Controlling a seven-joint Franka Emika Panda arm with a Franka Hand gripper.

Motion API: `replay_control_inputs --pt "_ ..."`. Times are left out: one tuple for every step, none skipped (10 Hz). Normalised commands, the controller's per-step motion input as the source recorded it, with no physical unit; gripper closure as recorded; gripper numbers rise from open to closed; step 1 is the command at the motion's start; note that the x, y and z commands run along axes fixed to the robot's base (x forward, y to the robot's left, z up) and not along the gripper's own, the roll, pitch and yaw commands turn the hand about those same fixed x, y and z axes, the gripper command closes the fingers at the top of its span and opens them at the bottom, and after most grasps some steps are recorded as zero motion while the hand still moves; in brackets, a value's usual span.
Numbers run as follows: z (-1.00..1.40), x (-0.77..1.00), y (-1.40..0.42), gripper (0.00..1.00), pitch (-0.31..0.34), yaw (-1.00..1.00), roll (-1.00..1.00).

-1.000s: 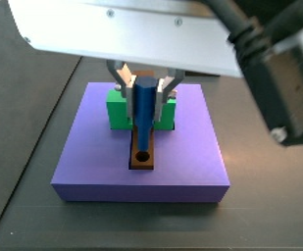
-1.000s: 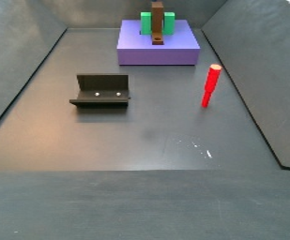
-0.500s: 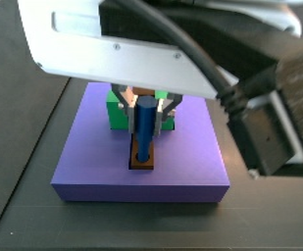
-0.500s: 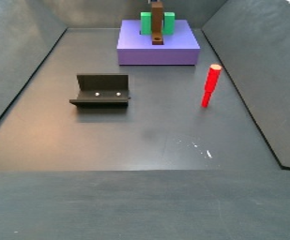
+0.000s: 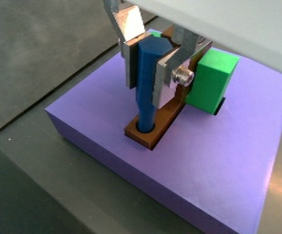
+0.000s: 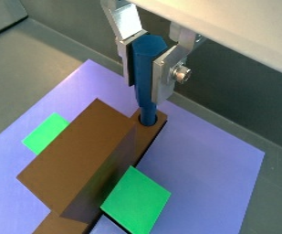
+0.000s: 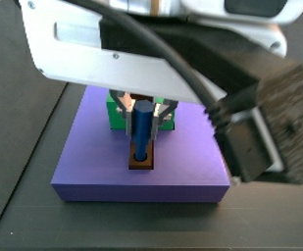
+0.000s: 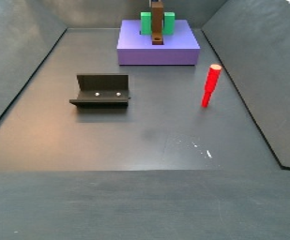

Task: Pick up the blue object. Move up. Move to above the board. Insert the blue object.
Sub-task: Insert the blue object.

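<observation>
My gripper [image 5: 148, 80] is shut on the blue object [image 5: 146, 101], a straight blue peg held upright between the silver fingers [image 5: 170, 77]. The peg's lower end sits in the hole at the end of the brown strip [image 5: 157, 133] on the lavender board [image 5: 210, 174], next to the green block [image 5: 214, 77]. Another wrist view shows the same: gripper [image 6: 147, 64], blue peg [image 6: 147, 91], brown strip [image 6: 88, 174], board [image 6: 223, 164]. In a side view the gripper [image 7: 142, 106] holds the peg [image 7: 142, 135] over the board [image 7: 140, 178].
A red peg [image 8: 211, 85] stands upright on the dark floor to the right of the board [image 8: 159, 52]. The fixture [image 8: 100, 90] stands on the floor at left. Sloping grey walls ring the floor. The arm's bulk [image 7: 180, 49] hangs over the board.
The gripper has come down with the blue peg. The hole in the brown strip, open a second ago, now holds the peg's lower end.
</observation>
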Motion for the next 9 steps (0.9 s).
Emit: replay_control_inputs --pt "-0.29 0.00 -0.07 1.00 0.000 0.00 0.18" --pt "-0.35 0.03 -0.09 1.00 0.000 0.00 0.17" --pt "-0.37 0.15 -0.06 1.00 0.000 0.00 0.16" --pt "-0.34 0.19 -0.04 1.00 0.000 0.00 0.11" --pt "-0.38 0.07 -0.02 1.00 0.000 0.00 0.09" --pt "-0.39 0.02 0.00 1.00 0.000 0.00 0.05" --pt "-0.35 0.00 0.00 1.00 0.000 0.00 0.00" --pt "0.00 0.00 0.00 1.00 0.000 0.00 -0.01" --pt "0.00 0.00 0.00 1.00 0.000 0.00 0.00"
